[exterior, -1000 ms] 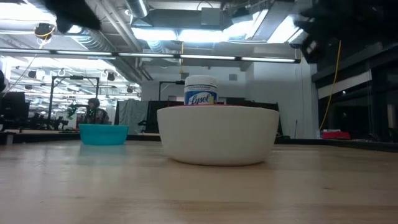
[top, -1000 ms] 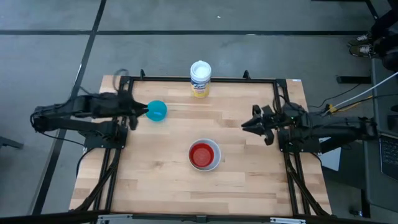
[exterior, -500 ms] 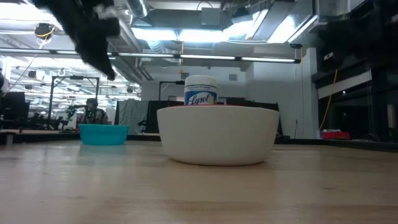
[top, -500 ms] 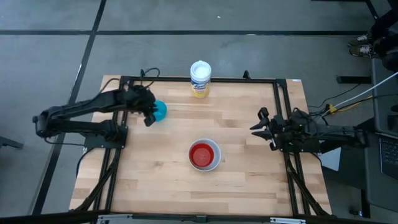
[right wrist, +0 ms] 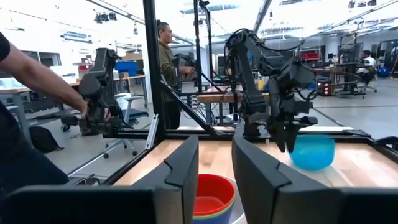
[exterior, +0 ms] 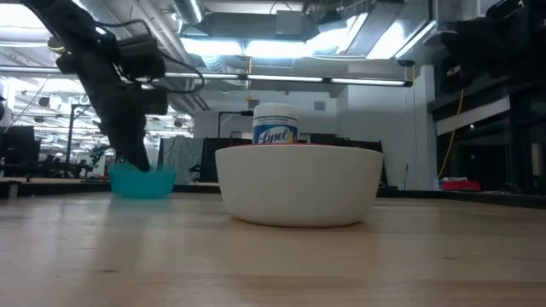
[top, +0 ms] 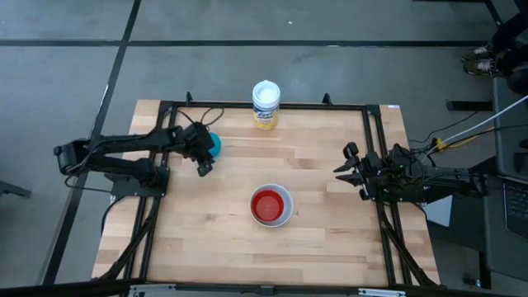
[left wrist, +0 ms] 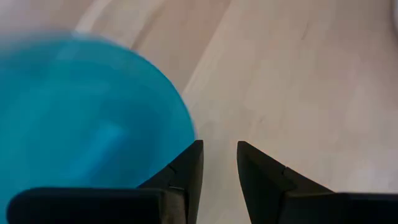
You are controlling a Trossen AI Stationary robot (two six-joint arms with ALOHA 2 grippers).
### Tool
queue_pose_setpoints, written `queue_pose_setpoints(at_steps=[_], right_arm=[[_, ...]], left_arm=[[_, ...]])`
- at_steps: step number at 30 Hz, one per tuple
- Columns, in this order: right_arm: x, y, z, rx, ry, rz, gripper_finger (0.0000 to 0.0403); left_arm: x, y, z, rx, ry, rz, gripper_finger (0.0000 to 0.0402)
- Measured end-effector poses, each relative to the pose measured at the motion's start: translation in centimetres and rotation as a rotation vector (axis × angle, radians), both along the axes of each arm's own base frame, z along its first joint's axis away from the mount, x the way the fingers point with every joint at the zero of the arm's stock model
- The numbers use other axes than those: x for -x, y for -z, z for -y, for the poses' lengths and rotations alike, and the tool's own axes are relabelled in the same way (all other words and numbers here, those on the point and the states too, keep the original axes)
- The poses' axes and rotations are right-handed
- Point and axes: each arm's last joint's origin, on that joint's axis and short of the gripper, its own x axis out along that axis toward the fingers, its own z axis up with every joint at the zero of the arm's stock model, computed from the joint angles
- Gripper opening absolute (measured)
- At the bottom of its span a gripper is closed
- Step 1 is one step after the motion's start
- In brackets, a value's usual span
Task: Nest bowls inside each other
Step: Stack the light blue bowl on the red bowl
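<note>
The teal bowl point(top: 215, 145) point(exterior: 143, 183) point(left wrist: 87, 118) rests on its base at the table's far left. My left gripper point(top: 205, 158) point(exterior: 136, 160) point(left wrist: 219, 163) slants down at the bowl's rim, its fingers a narrow gap apart with nothing between them. The white bowl point(top: 284, 216) point(exterior: 299, 186) sits mid-table with the red bowl point(top: 270, 205) point(right wrist: 210, 190) nested inside; further coloured rims show under the red one. My right gripper point(top: 338, 167) point(right wrist: 214, 155) hovers level at the table's right edge, also a narrow gap apart and holding nothing. My left gripper comes slanting down from the table's left, its fingertips beside the teal bowl's rim point(left wrist: 184, 134), on the outside. Whether a finger touches the rim, I cannot tell. The bowl stands upright on the table.
A white canister with a yellow label point(top: 266, 105) point(exterior: 275, 126) stands at the far edge, behind the white bowl. Bare wood lies between the two bowls and along the near side. People stand in the room beyond the table point(right wrist: 165, 56).
My left gripper has swung down and tipped downward, from level at the teal bowl's left side to its rim. The bowl has stayed in place. My right gripper has drawn back toward the table's right edge and a little lower, then kept still.
</note>
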Motion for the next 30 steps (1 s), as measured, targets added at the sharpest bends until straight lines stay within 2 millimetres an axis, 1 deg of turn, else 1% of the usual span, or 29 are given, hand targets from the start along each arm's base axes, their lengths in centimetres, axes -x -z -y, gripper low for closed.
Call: queue_pose_setpoints(at_steps=[4,7,9,12,15,17,19,22,27,30], right_arm=[[0.0,0.0,0.1,-0.01,0.012,-0.005,0.0113],[0.0,0.0,0.1,-0.012,0.022,-0.005,0.012],[0.0,0.0,0.1,-0.029,0.022,-0.009,0.0123],[0.0,0.0,0.1,-0.051,0.013,-0.015,0.0125],[0.0,0.0,0.1,-0.063,0.009,-0.017,0.0124],[0.0,0.0,0.1,-0.067,0.008,-0.012,0.012],[0.0,-0.1,0.1,-0.067,0.007,-0.006,0.0116],[0.0,-0.2,0.1,-0.068,0.007,0.002,0.0111],[0.0,-0.2,0.1,-0.075,0.005,0.001,0.0108],[0.0,-0.2,0.1,-0.078,0.005,0.0,0.0113]], left_arm=[[-0.5,1.5,-0.3,0.01,0.028,-0.08,0.0095],[-1.1,2.1,-0.6,-0.015,0.051,-0.081,0.0095],[-1.8,1.7,-0.8,-0.051,0.061,-0.019,0.0095],[-2.7,0.3,-0.5,-0.125,0.077,0.035,0.0095],[-3.0,-1.2,-0.2,-0.261,0.054,0.015,0.0095],[-2.8,-1.7,-0.3,-0.33,0.017,-0.027,0.0095],[-2.4,-1.6,-0.7,-0.341,-0.018,-0.059,0.0095],[-1.8,-1.3,-1.2,-0.297,-0.06,-0.097,0.0095],[-1.6,-1.0,-1.6,-0.287,-0.091,-0.116,0.0095],[-1.6,-0.8,-1.9,-0.279,-0.105,-0.128,0.0095]])
